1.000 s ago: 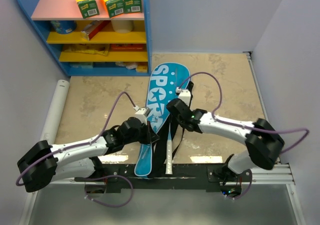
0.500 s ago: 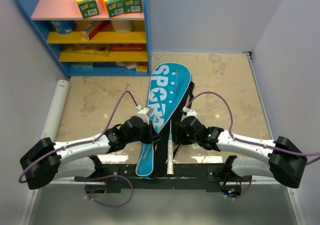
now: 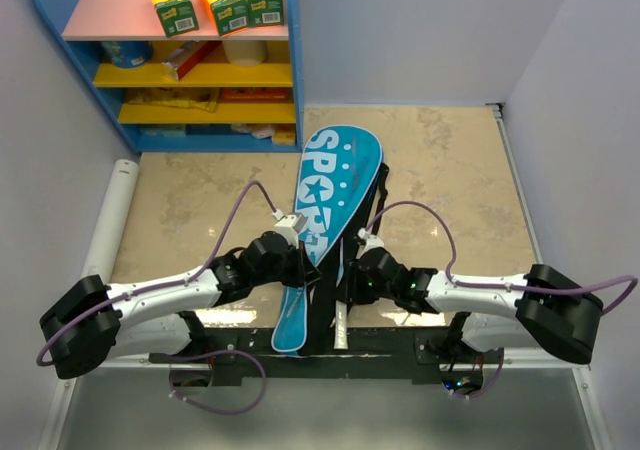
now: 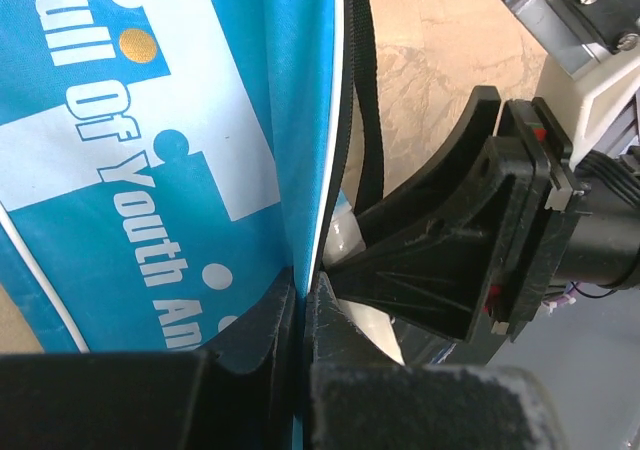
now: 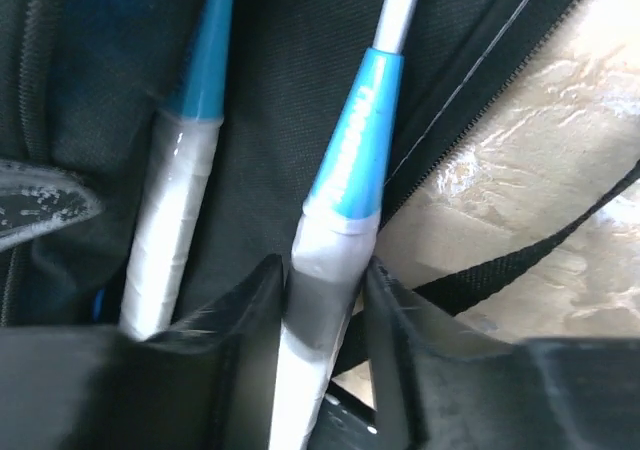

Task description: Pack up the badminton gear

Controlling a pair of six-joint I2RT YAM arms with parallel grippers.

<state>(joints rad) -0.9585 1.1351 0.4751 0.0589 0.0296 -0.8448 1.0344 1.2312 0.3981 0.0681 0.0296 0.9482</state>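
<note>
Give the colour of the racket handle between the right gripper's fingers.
Racket handle silver-white below a light-blue collar; right wrist view.

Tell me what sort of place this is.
Probably a lab test cell dressed as a home or playroom corner: plain grey partition walls, a blue shelf unit with orange-green boxes, and a marble-look tabletop.

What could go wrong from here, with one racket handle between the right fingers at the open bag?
1. The right gripper grips the racket only at its wrapped handle; the racket might slip or swing when pushed.
2. That racket lies beside the zipper edge of the bag and could catch on it.
3. The left gripper pinches just the bag's thin edge, which may pull free.
</note>
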